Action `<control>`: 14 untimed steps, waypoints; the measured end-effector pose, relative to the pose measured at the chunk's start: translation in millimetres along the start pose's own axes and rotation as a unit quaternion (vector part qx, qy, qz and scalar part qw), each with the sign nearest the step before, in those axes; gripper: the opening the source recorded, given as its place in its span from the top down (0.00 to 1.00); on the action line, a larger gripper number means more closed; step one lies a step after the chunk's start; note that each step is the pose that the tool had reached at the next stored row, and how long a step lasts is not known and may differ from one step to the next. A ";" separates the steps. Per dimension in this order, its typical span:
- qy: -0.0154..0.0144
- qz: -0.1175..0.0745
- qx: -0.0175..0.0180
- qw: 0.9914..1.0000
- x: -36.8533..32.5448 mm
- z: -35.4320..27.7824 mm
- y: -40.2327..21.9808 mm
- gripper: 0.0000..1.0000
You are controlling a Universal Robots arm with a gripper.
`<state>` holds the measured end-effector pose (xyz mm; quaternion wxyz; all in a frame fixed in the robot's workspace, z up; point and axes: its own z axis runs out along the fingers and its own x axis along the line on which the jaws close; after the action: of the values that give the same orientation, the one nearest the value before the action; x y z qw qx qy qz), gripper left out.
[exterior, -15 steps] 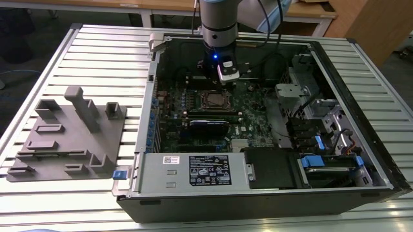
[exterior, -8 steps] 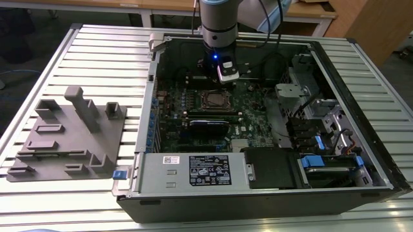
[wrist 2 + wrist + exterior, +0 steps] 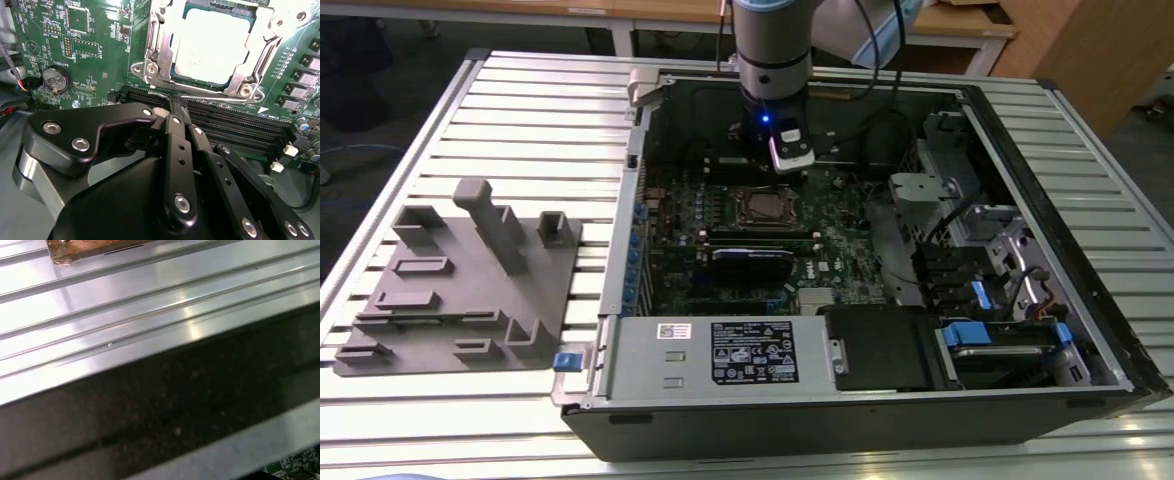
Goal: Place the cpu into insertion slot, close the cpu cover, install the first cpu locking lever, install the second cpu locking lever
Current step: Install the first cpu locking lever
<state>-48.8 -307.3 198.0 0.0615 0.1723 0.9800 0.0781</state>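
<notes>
Hanging inside the open computer case (image 3: 1107, 350), the gripper (image 3: 790, 158) sits just above the green circuit board (image 3: 100, 30), a little beyond the insertion slot (image 3: 767, 207) in the exterior view. In the second wrist view its 2 black fingers (image 3: 175, 131) are drawn together at the tips, with nothing visible between them, and the gripper (image 3: 176, 103) hovers over the long black memory slots (image 3: 235, 125) just beside the socket. The cpu (image 3: 212, 45) lies flat in the slot, its pale metal top showing through the window of the cpu cover (image 3: 156, 47), which is folded down around it. A thin silvery lever (image 3: 210, 98) runs along the socket edge nearest the fingertips; whether it is latched cannot be told. A round coin battery (image 3: 56, 78) sits on the board well apart from the socket. On the slatted metal table (image 3: 520, 110), at the exterior view's left, stands a grey moulded fixture (image 3: 467, 280), apart from the case. The first wrist view looks across the table's grooves (image 3: 125, 295) and a dark case wall (image 3: 175, 405).
</notes>
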 end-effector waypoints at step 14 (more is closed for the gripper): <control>0.001 0.001 -0.005 1.000 -1.1 0.0 -2.8 0.89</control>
<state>-48.7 -310.3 197.6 0.0609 0.1725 0.9796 0.0829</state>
